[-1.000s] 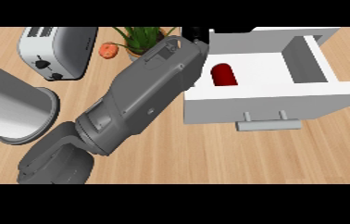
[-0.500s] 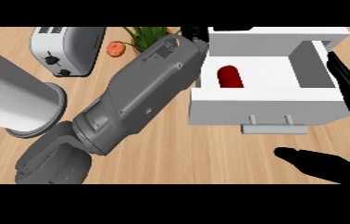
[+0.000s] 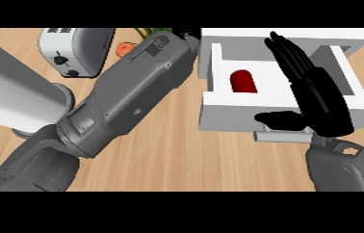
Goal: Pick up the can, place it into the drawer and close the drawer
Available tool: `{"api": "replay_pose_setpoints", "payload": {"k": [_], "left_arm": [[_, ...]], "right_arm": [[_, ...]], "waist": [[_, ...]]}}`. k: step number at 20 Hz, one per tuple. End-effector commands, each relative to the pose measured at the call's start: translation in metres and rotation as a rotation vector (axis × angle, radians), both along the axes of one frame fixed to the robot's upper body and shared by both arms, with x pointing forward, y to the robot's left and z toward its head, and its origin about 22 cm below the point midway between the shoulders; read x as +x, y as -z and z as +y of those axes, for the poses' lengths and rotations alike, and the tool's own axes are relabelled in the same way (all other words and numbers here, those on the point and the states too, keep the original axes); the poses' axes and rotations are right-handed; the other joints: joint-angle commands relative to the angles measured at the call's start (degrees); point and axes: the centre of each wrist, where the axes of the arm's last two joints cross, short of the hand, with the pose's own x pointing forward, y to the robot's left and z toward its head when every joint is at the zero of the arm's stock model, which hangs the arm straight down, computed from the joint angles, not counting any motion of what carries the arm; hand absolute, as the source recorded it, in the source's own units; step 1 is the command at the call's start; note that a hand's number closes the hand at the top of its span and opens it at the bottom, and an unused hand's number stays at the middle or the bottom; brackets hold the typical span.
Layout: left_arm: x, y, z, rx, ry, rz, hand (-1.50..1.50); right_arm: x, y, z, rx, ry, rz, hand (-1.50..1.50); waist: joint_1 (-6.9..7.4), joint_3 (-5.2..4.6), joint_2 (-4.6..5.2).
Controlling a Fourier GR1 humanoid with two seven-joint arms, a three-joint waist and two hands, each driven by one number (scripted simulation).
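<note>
The red can [image 3: 243, 81] is seen lying inside the open white drawer [image 3: 235, 114]; the right hand [image 3: 313, 95] is held released, fingers straight, above the drawer front.

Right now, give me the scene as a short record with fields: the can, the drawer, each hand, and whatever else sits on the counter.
can: red cylindrical can lying inside the drawer
drawer: white box-shaped drawer, open, grey handle at its front
right hand: black right hand above the drawer's right side, fingers straight, thumb by the front edge
left hand: hidden past the grey left forearm; fingers not visible
counter: light wooden counter
other items: silver toaster at upper left; small orange object beside it
</note>
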Motion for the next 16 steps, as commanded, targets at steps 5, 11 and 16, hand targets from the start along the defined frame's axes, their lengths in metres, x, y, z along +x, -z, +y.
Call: {"api": "replay_pose_setpoints", "payload": {"k": [5, 11, 16], "left_arm": [[0.011, -0.012, 0.037, 0.021, -0.031, 0.003, -1.50], [0.009, -0.013, 0.059, 0.006, -0.059, 0.020, -1.50], [-0.006, -0.004, 0.063, 0.010, -0.061, 0.006, -1.50]], "right_arm": [[0.055, 0.026, 0.041, -0.248, 0.033, 0.013, -1.50], [0.080, 0.083, 0.031, -0.274, 0.088, 0.062, -1.50], [0.099, 0.100, 0.029, -0.327, 0.147, 0.051, -1.50]], "waist": [[0.38, 0.00, 0.09], [0.14, 0.05, 0.14], [0.50, 0.05, -0.05]]}}
